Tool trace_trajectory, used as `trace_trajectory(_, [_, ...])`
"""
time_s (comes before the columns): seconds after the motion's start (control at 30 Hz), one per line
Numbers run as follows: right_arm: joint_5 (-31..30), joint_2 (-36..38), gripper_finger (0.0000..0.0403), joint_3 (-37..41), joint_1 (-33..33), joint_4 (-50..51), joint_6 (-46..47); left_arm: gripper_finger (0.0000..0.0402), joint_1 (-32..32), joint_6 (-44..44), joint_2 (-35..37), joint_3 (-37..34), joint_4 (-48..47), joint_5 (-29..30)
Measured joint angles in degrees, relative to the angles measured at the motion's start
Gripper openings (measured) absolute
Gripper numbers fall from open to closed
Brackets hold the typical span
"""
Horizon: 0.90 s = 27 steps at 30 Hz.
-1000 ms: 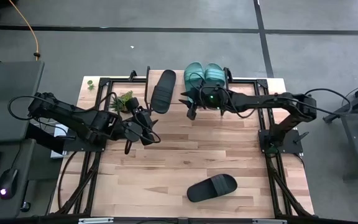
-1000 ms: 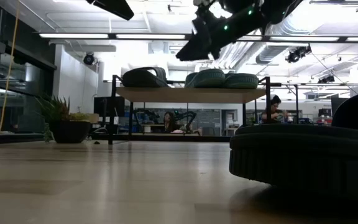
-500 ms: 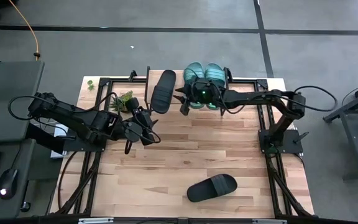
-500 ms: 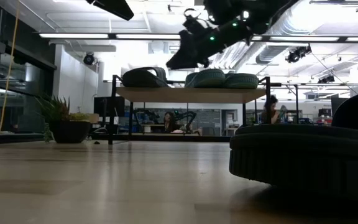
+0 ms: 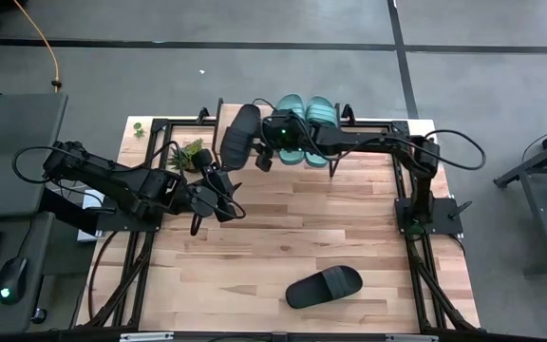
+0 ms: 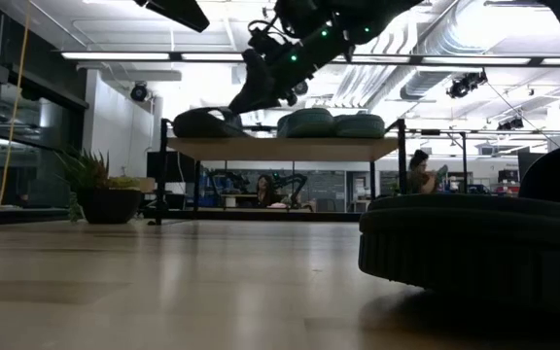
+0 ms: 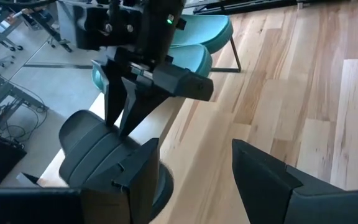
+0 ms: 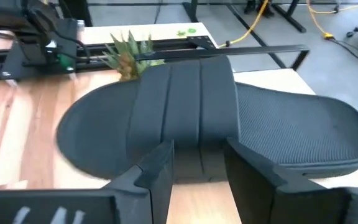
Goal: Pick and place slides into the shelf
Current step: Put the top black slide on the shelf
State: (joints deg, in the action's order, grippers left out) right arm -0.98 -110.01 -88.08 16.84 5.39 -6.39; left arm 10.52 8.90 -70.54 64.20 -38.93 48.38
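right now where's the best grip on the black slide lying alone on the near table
Judging by its pose, take the black ribbed rubber slide across its wide strap, coming straight down from above. It lies sole-down and slanted on the wooden tabletop, the strap arching up as its highest, narrowest part; the jaws should straddle it sideways.

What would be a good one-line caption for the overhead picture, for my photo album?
Seen from above, the right gripper reaches the black slide on the shelf beside two teal slides; another black slide waits on the table.
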Motion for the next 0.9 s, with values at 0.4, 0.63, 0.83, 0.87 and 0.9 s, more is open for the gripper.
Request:
trace_trajectory(0.4, [-1.3,0.0,0.0131,-1.1,0.4,4.6,-1.0,0.0184,0.0,0.0,0.0,0.0,-0.2,0.1])
trace_trajectory(0.63, [-7.6,0.0,0.0131,-1.1,0.5,8.4,-0.6,0.0184,0.0,0.0,0.0,0.0,-0.2,0.3])
trace_trajectory(0.83, [-3.1,-0.1,0.0131,-1.1,1.3,3.3,0.0,0.0184,0.0,0.0,0.0,0.0,-0.2,0.3])
trace_trajectory(0.87, [-1.6,-0.4,0.0131,-1.1,1.3,1.4,0.2,0.0184,0.0,0.0,0.0,0.0,-0.2,0.3])
trace_trajectory(0.9, [0.1,-0.5,0.0131,-1.1,1.5,0.0,0.3,0.0184,0.0,0.0,0.0,0.0,-0.1,0.3])
